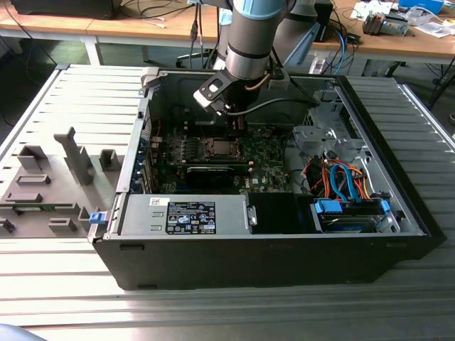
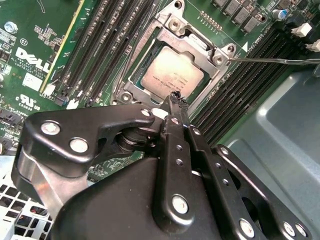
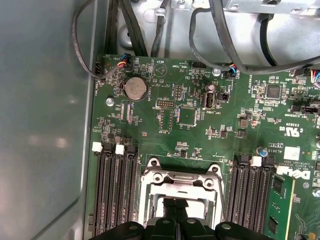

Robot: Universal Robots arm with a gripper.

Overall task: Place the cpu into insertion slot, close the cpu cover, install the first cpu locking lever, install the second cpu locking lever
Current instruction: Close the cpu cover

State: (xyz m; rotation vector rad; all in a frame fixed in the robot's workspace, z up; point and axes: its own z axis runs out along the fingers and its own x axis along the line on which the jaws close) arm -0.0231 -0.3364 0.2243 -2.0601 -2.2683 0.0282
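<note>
The cpu point(image 2: 172, 75), a silver-grey square, lies in the insertion slot point(image 2: 134, 82) on the green board. The cpu cover point(image 2: 200, 47) lies flat over it, and the chip shows through its window. My gripper point(image 2: 176, 97) is shut with nothing between its fingers, its tip right over the cpu's edge nearest the wrist. A thin metal locking lever point(image 2: 270, 61) sticks out from one socket corner across the memory slots. In the first wrist view the cover point(image 3: 180, 180) frames the gripper point(image 3: 175, 210). In the exterior view the gripper point(image 1: 238, 122) hangs just above the socket point(image 1: 217, 148).
Long memory slots point(image 2: 105, 45) flank the socket on both sides. A black graphics card point(image 1: 217, 170) lies in front of it, then the power supply point(image 1: 185, 213). A drive cage with blue and orange cables point(image 1: 341, 185) fills the exterior view's right. The case wall point(image 3: 45, 125) stands close.
</note>
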